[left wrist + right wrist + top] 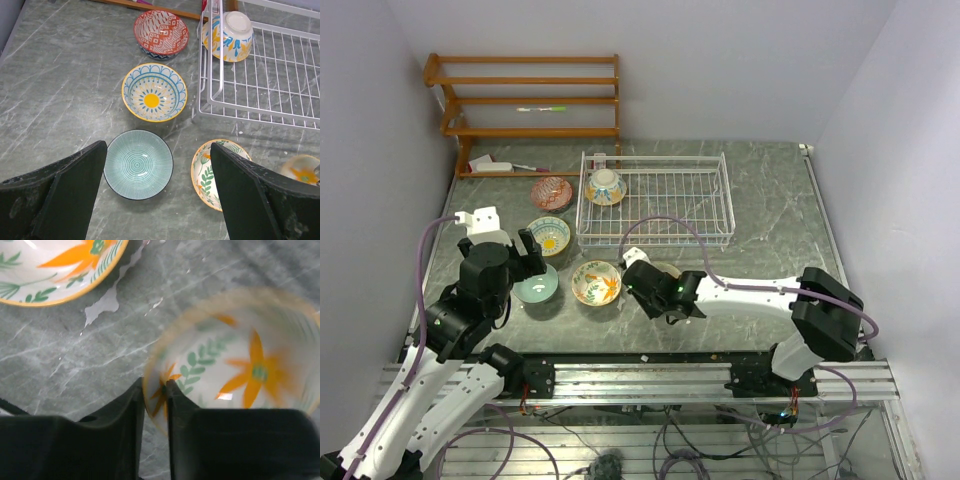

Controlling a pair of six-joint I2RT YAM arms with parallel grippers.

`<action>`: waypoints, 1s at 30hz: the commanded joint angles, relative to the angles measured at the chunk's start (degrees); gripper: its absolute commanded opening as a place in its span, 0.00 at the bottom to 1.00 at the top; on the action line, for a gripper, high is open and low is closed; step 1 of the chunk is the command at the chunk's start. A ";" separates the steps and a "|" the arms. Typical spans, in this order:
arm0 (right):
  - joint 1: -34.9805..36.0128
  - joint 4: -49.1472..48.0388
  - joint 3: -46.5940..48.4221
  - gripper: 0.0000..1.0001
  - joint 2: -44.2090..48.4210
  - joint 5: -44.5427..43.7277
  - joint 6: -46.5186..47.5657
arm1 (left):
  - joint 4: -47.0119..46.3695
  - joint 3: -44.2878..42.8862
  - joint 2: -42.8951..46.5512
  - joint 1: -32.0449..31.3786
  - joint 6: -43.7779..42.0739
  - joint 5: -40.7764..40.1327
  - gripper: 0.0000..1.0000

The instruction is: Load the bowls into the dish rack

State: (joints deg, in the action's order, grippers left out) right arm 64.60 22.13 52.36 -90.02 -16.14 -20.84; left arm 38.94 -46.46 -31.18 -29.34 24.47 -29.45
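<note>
The white wire dish rack (660, 200) holds one blue-orange bowl (606, 186) upside down in the left corner; it also shows in the left wrist view (227, 30). On the table left of the rack lie a reddish bowl (551, 192), a yellow-blue bowl (549, 236), a teal bowl (537, 287) and an orange floral bowl (596, 283). My right gripper (155, 385) is shut on the rim of a second orange floral bowl (240, 365), just right of the first (55, 265). My left gripper (157, 146) is open above the teal bowl (137, 164).
A brown wooden slatted shelf (525, 100) stands at the back left against the wall, with small items (495, 165) on its lowest level. The right arm's cable (690, 235) loops over the rack's front edge. Walls close in on both sides.
</note>
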 commanded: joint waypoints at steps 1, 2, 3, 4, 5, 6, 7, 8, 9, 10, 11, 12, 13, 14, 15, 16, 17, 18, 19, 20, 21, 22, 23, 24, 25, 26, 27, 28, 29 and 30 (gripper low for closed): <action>0.20 0.43 0.78 0.12 -0.65 -3.45 -0.20 | -0.18 -2.06 0.02 0.43 0.17 -0.78 0.96; 0.18 0.82 1.12 0.08 -0.45 -3.79 -0.51 | -0.18 -2.05 0.06 0.43 0.22 -0.80 0.95; 0.19 1.28 1.56 0.01 -0.02 -3.96 -0.59 | -0.18 -2.04 0.05 0.43 0.23 -0.81 0.95; 0.18 1.80 2.18 0.00 0.39 -3.84 -0.75 | -0.18 -1.98 -0.01 0.43 0.22 -0.79 0.96; 0.19 2.52 2.85 0.00 1.03 -3.62 -0.96 | -0.17 -2.00 -0.07 0.43 0.23 -0.78 0.96; 0.18 3.11 3.74 0.00 1.78 -3.06 -1.03 | -0.22 -2.02 -0.15 0.43 0.21 -0.78 0.95; 0.19 3.39 4.50 0.00 2.93 -2.04 -1.09 | -0.22 -2.02 -0.19 0.43 0.18 -0.71 0.95; 0.11 3.52 5.47 0.00 4.05 -1.35 -1.12 | -0.26 -2.06 -0.33 0.43 0.15 -0.63 0.95; -0.03 3.43 6.91 0.00 5.39 -0.57 -1.00 | -0.19 -2.09 -0.41 0.43 0.13 -0.61 0.95; -0.61 3.18 7.83 0.00 6.82 0.74 -0.90 | -0.14 -2.10 -0.44 0.45 0.16 -0.57 0.96; -1.39 2.63 8.70 0.00 8.21 2.57 -0.73 | -0.16 -2.04 -0.39 0.43 0.18 -0.53 0.95; -2.78 1.74 9.49 0.00 9.60 6.49 -0.50 | -0.24 -2.03 -0.38 0.43 0.16 -0.46 0.95; -4.43 0.30 10.07 0.00 10.91 8.59 -0.47 | -0.26 -2.04 -0.30 0.43 0.10 -0.36 0.95; -6.24 -1.90 10.71 0.00 12.49 14.12 -0.73 | -0.22 -1.98 -0.27 0.43 0.14 -0.30 0.95; -8.39 -3.33 11.34 0.00 13.32 18.15 -1.09 | -0.30 -1.96 -0.25 0.43 0.14 -0.27 0.95; -10.24 -4.85 12.16 0.00 13.97 21.84 -1.67 | -0.29 -1.96 -0.27 0.43 0.15 -0.21 0.95; -11.64 -6.41 12.90 0.00 14.41 24.63 -2.30 | -0.27 -1.97 -0.26 0.43 0.16 -0.19 0.95; -12.58 -7.99 13.61 0.00 14.53 26.56 -2.63 | -0.27 -1.89 -0.37 0.43 0.12 -0.14 0.95; -13.49 -9.63 14.38 0.00 14.41 28.18 -2.96 | -0.27 -1.94 -0.42 0.43 0.20 -0.13 0.95; -14.73 -11.15 15.10 0.00 13.91 29.79 -3.46 | -0.27 -1.97 -0.46 0.43 0.16 -0.15 0.95; -16.18 -13.13 15.71 0.00 13.31 31.54 -4.25 | -0.27 -1.93 -0.48 0.43 0.14 -0.15 0.95; -17.83 -15.26 16.14 0.00 12.42 33.86 -5.27 | -0.27 -1.97 -0.54 0.43 0.14 -0.15 0.95; -19.79 -17.87 16.55 0.00 11.54 36.24 -6.56 | -0.27 -1.93 -0.59 0.43 0.14 -0.11 0.95; -21.92 -20.97 16.86 0.00 10.28 38.76 -8.35 | -0.27 -1.99 -0.55 0.43 0.13 -0.13 0.96; -24.73 -23.86 17.09 0.00 8.93 41.44 -10.17 | -0.27 -1.94 -0.55 0.43 0.22 -0.14 0.95; -26.59 -26.82 17.53 0.00 7.62 43.11 -12.19 | -0.27 -1.97 -0.43 0.43 0.21 -0.16 0.95; -27.91 -28.76 18.35 0.00 5.96 43.99 -13.07 | -0.27 -1.96 -0.29 0.43 0.19 -0.17 0.95; -29.11 -30.20 19.55 0.00 4.20 44.39 -13.44 | -0.27 -1.90 -0.20 0.44 0.27 -0.17 0.95; -30.06 -31.26 21.07 0.00 2.41 44.72 -13.66 | -0.33 -1.86 -0.13 0.43 0.18 -0.23 0.95; -31.00 -32.25 22.43 0.00 0.61 45.20 -14.05 | -0.29 -1.84 0.00 0.43 0.27 -0.19 0.95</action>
State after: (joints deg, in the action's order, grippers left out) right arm 37.28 1.30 69.95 -84.49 22.57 -30.70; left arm 38.92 -46.46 -31.51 -29.34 24.45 -29.41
